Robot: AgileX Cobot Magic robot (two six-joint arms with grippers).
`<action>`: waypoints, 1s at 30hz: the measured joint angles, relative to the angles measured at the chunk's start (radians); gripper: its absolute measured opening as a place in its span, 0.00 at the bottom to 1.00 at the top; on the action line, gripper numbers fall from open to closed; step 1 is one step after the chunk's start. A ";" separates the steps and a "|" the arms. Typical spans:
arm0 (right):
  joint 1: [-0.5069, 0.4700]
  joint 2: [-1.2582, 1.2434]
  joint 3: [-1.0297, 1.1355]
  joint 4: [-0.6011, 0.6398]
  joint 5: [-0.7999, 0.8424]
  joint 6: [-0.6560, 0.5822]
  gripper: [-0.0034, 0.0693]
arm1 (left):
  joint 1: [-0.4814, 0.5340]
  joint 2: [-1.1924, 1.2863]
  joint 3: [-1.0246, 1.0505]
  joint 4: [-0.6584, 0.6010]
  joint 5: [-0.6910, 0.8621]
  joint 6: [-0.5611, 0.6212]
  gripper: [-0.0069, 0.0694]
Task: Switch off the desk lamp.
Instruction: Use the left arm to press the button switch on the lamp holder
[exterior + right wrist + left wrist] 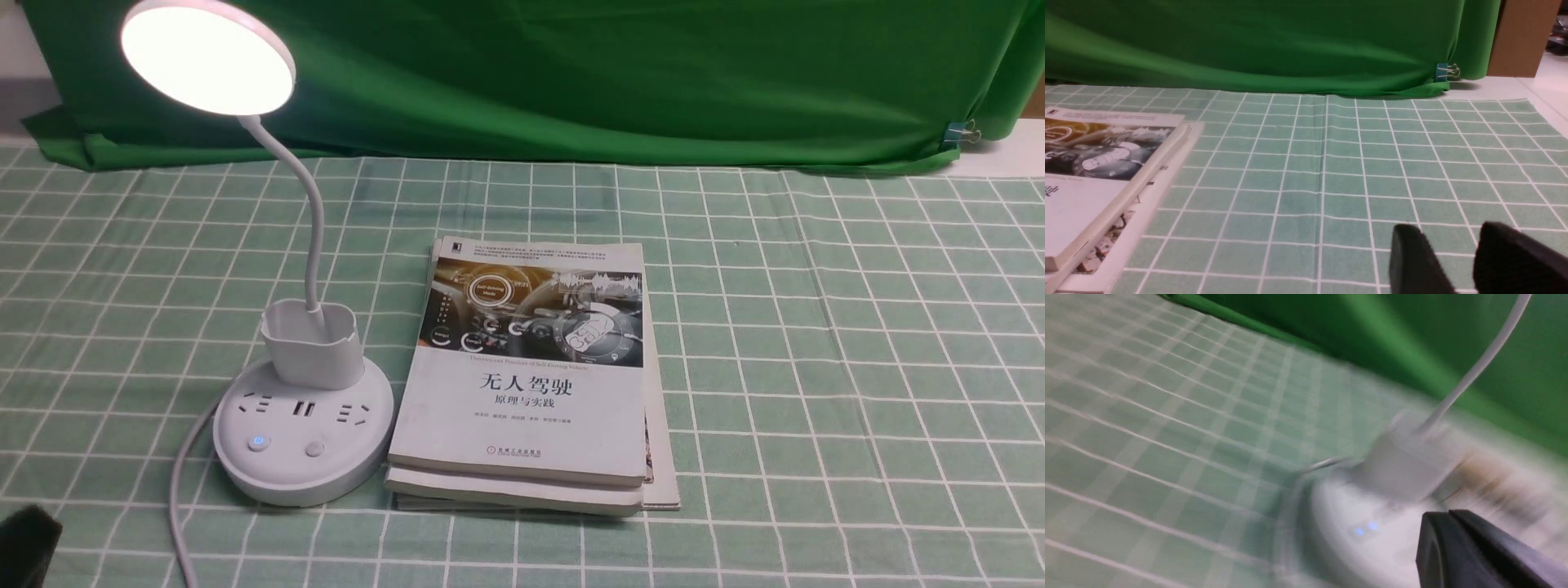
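Desk lamp (pixel 310 355) stands on the left of the tabletop (pixel 816 367), just beside the book stack (pixel 522 392). Its disc head is lit, so nothing is done yet. Left claw (pixel 1447 516) is near the base, seemingly closed and empty, though the view is blurred. Right claw (pixel 1449 237) is well apart, slightly parted, empty. Button press is still to do.

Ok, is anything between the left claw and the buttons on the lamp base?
Nothing visible blocks it. Between the left claw and the base of the desk lamp lie only checked cloth and the lamp's white cord, lying flat. The books sit on the base's other side.
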 joint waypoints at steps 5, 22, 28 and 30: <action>0.000 0.000 0.000 0.000 0.000 0.000 0.38 | 0.000 0.000 0.000 -0.222 -0.114 -0.008 0.09; 0.000 0.000 0.000 0.000 -0.001 0.000 0.38 | 0.001 0.415 -0.399 0.046 0.402 0.058 0.09; 0.000 0.000 0.000 0.000 -0.001 0.000 0.38 | -0.001 0.810 -0.636 0.161 0.686 0.182 0.09; 0.000 0.000 0.000 0.000 -0.001 0.000 0.38 | -0.013 0.914 -0.682 0.169 0.701 0.192 0.09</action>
